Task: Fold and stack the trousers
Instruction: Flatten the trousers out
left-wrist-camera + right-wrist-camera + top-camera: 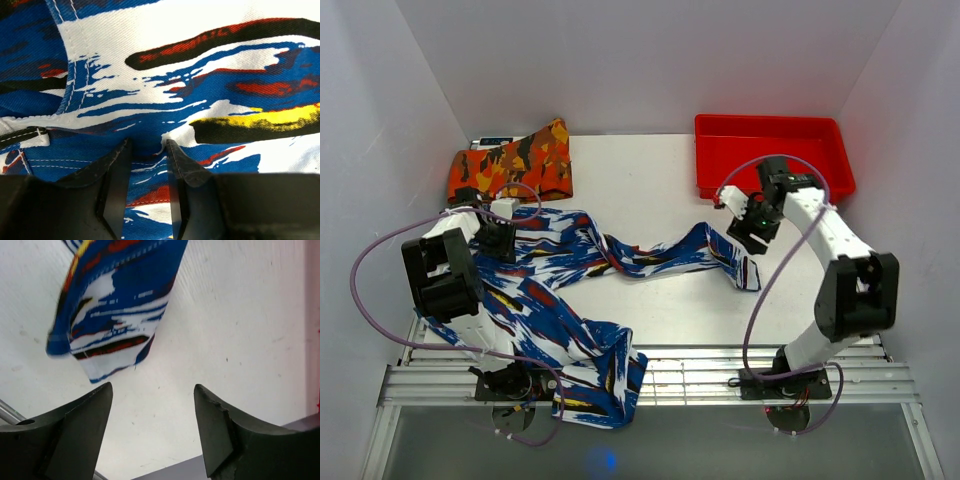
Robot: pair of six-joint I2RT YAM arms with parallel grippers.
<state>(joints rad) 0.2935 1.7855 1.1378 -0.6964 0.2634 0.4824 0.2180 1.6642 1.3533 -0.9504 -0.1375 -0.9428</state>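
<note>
The trousers (560, 262), blue and white print with red and yellow marks, lie spread and crumpled across the left and middle of the table. One leg reaches right to its hem (745, 270); another part hangs over the front edge. My left gripper (500, 238) is down on the upper part of the cloth. In the left wrist view its jaws (147, 142) stand close together but part open, with the trousers (200, 75) not yet gripped between them. My right gripper (752, 230) is open and empty above the bare table, just beyond the leg's hem (115, 315), as the right wrist view (152, 387) shows.
A folded orange, black and yellow camouflage garment (515, 165) lies at the back left, close behind my left gripper. A red bin (770, 122) stands at the back right, behind my right arm. Metal rails (720, 380) run along the table's front edge.
</note>
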